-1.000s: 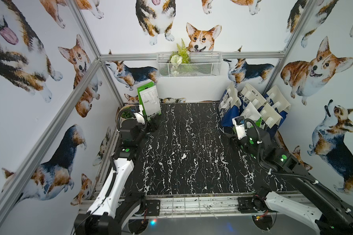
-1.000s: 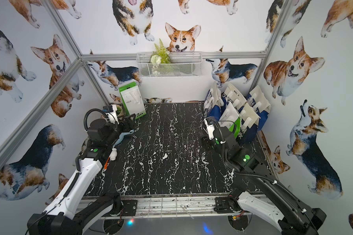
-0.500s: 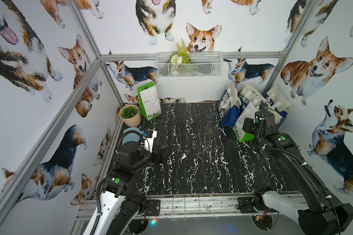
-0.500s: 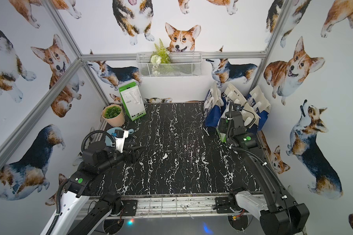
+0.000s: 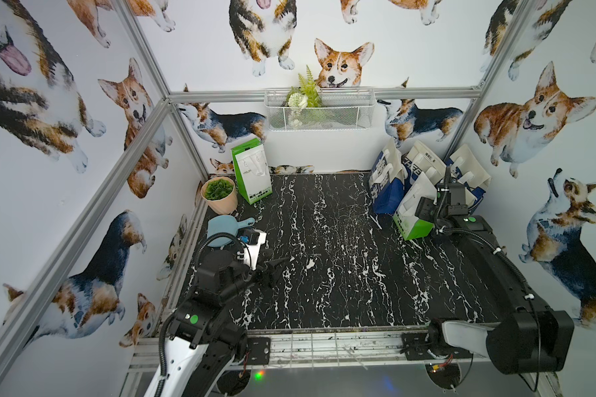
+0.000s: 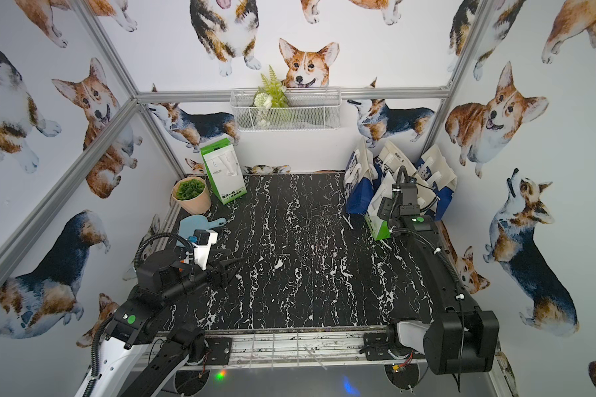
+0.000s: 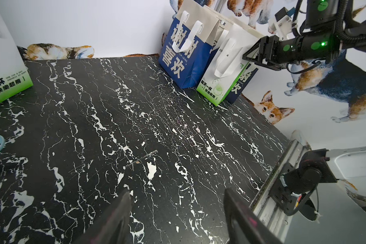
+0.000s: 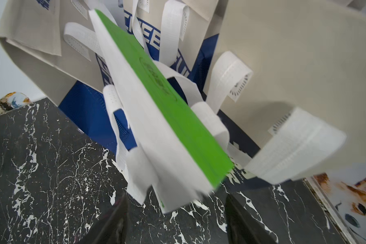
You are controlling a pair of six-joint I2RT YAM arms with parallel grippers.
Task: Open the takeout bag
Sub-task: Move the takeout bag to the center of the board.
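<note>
Now the right pincer (image 8: 175, 197) has reached the green-and-white bag (image 8: 148, 126), open, ready to grip; the left pincer (image 7: 176, 191) idles open.

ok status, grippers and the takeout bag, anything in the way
Both open: left gripper empty, right gripper at the folded top of the white-green bag, not gripping. Bag flat, shut. Behind it, blue bags crowd close.

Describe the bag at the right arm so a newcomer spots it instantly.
On the table's far right corner stands a cluster of bags. The target bag is frontmost. It alone is white with a green base; its neighbours are blue and grey.
</note>
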